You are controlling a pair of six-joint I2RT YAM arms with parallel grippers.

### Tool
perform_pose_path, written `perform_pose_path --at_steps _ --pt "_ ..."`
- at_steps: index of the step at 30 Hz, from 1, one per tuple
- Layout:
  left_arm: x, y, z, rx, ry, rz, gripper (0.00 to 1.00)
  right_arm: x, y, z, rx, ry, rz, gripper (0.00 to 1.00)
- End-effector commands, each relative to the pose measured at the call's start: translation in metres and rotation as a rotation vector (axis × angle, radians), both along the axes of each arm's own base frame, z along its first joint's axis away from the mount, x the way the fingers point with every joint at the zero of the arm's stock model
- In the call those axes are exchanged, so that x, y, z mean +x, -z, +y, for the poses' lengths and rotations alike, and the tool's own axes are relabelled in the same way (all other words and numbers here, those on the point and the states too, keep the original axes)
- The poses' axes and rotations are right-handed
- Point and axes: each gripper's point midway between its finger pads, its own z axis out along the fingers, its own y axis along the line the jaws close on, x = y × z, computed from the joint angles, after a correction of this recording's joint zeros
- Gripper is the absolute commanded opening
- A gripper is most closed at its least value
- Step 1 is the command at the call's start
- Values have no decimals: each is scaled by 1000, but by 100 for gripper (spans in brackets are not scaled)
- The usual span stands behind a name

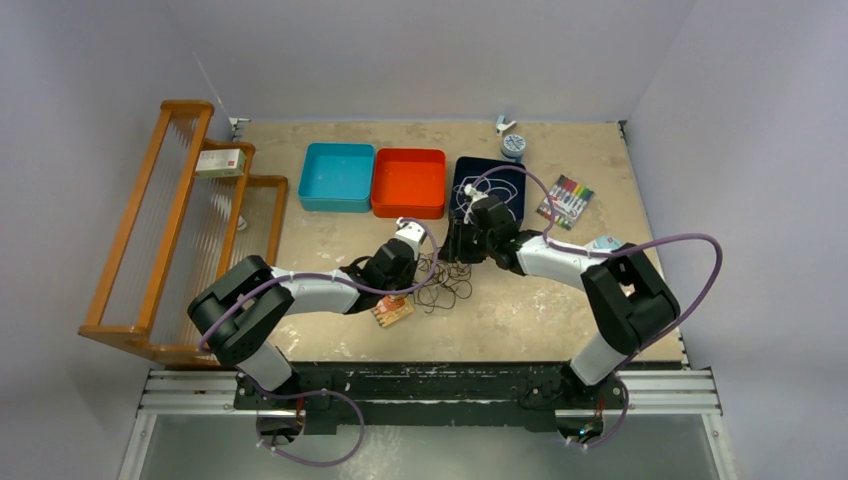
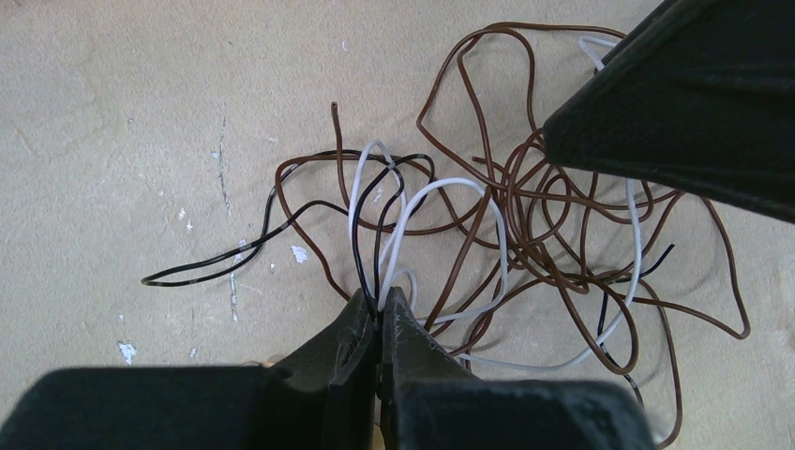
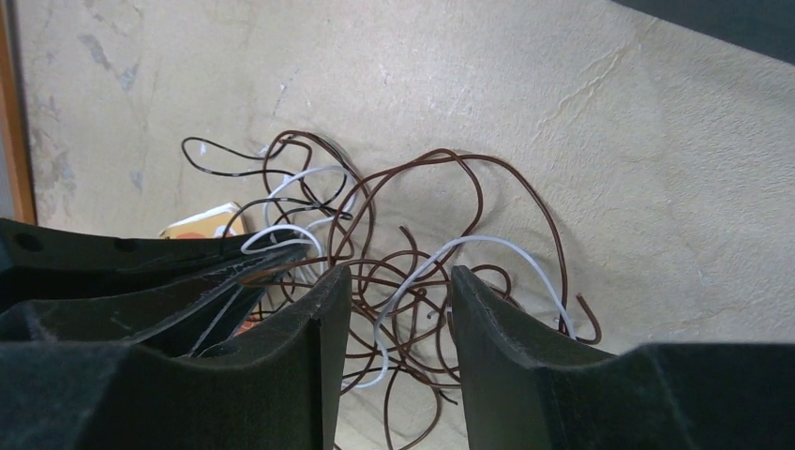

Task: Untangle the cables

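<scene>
The cables (image 1: 447, 282) lie in a loose tangle of brown, white and black cords mid-table. In the left wrist view, my left gripper (image 2: 380, 305) is shut on a white cable loop (image 2: 450, 184) and a black cable (image 2: 216, 262) at the tangle's edge. The brown cables (image 2: 525, 216) spread to the right of it. My right gripper (image 3: 398, 277) hovers open just above the knot, with a white cable (image 3: 497, 242) and brown loops (image 3: 469, 159) showing between its fingers, which hold nothing. The two grippers (image 1: 425, 268) (image 1: 458, 250) stand close together.
A teal bin (image 1: 337, 176), a red bin (image 1: 409, 182) and a dark blue bin (image 1: 505, 163) line the back. A marker pack (image 1: 566, 200) and tape roll (image 1: 513, 145) are back right. A wooden rack (image 1: 170, 230) stands left. An orange card (image 1: 392, 311) lies under my left wrist.
</scene>
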Motion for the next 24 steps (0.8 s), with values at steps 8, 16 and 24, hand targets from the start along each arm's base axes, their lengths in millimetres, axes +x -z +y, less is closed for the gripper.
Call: perform_pose_path --at_steps 8,16,24 --pt "5 -7 -7 -25 -1 -27 0 5 -9 14 44 -26 -22 30" --pt "6 -6 -6 -22 -4 -26 0 15 -39 9 53 9 -117 3" --pt "5 -5 -5 -14 -6 -25 0 38 -112 -23 2 164 -321 0"
